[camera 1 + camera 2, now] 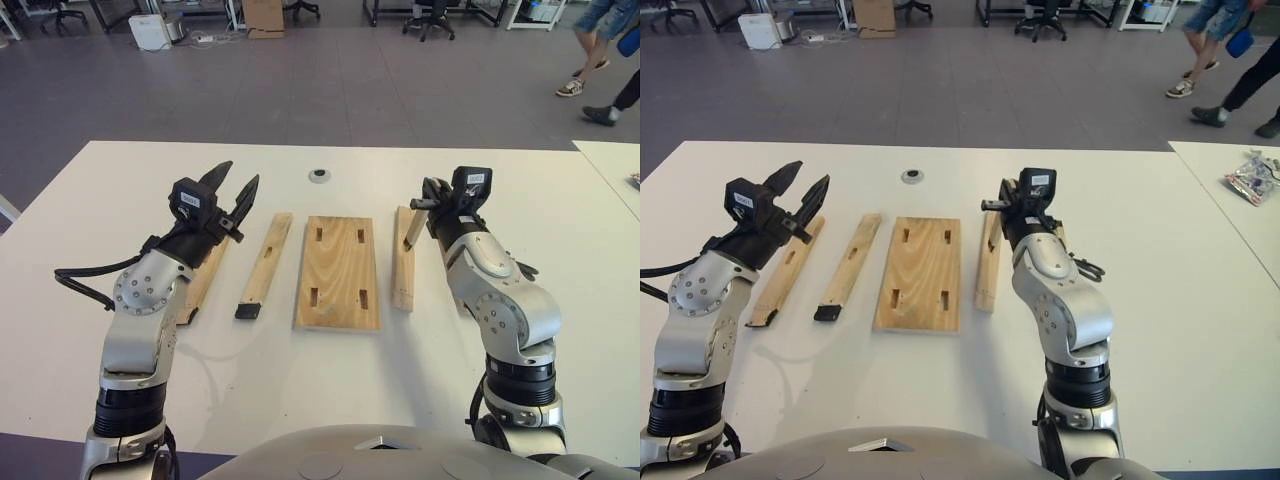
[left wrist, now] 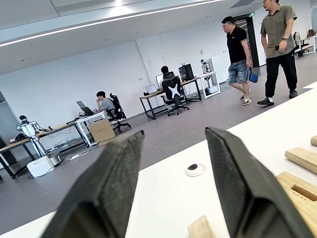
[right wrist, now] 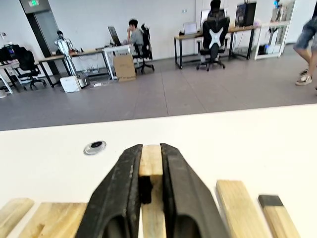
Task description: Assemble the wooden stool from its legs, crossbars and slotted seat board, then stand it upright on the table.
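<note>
The slotted seat board [image 1: 340,270] lies flat at the table's middle. Left of it lies a wooden bar [image 1: 266,260] with a black end, and farther left a leg [image 1: 205,278] partly under my left arm. My left gripper [image 1: 238,176] hangs open above that leg's far end, nothing between its fingers [image 2: 106,198]. Right of the board lies another leg [image 1: 402,272]. My right gripper [image 3: 150,147] is shut on the end of a wooden piece [image 3: 150,161] just right of the board. Two more wooden pieces [image 3: 237,198] lie beside it, one with a black tip [image 3: 271,201].
A round cable grommet [image 1: 319,176] sits in the table beyond the board. The white table [image 1: 560,200] has free room on the right and along the front. A neighbouring table with a small packet [image 1: 1252,178] stands to the right.
</note>
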### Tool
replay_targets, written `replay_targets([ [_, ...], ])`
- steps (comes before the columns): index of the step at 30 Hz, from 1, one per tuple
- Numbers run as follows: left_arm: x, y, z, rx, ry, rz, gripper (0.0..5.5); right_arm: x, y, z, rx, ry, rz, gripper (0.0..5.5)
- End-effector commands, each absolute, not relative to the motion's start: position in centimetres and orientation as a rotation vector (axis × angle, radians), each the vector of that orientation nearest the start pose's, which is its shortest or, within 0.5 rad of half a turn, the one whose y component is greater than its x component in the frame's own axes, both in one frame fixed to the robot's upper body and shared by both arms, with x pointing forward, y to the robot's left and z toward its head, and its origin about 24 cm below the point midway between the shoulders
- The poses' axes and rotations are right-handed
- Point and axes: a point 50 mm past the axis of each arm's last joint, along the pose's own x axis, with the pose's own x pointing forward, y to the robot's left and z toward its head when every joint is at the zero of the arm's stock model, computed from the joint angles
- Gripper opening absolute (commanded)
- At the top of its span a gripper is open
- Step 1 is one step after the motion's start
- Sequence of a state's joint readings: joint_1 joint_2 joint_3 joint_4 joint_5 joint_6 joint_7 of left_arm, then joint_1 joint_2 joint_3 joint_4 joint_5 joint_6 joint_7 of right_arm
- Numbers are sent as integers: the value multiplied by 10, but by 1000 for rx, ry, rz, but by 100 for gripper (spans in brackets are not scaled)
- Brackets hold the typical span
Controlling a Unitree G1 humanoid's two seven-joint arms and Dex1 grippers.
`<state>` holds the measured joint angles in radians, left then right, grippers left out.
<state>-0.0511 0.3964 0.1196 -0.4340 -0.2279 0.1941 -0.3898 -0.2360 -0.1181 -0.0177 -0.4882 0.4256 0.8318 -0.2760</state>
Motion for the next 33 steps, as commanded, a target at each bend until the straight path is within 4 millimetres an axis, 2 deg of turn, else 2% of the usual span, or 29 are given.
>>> replay_targets([
  [1,243,192,152,261,-248,-383,228,273,-142,127,205,193,-10,42],
  [9,249,193,153,265,-256,-397,228,289,-144,126,276,171,-83,42],
  [17,249,193,151,269,-259,-390,228,298,-138,126,271,147,-70,42],
  [26,249,193,150,270,-256,-393,228,301,-135,117,247,154,-74,42],
  [33,249,195,149,273,-254,-388,228,298,-139,114,228,162,-96,42],
])
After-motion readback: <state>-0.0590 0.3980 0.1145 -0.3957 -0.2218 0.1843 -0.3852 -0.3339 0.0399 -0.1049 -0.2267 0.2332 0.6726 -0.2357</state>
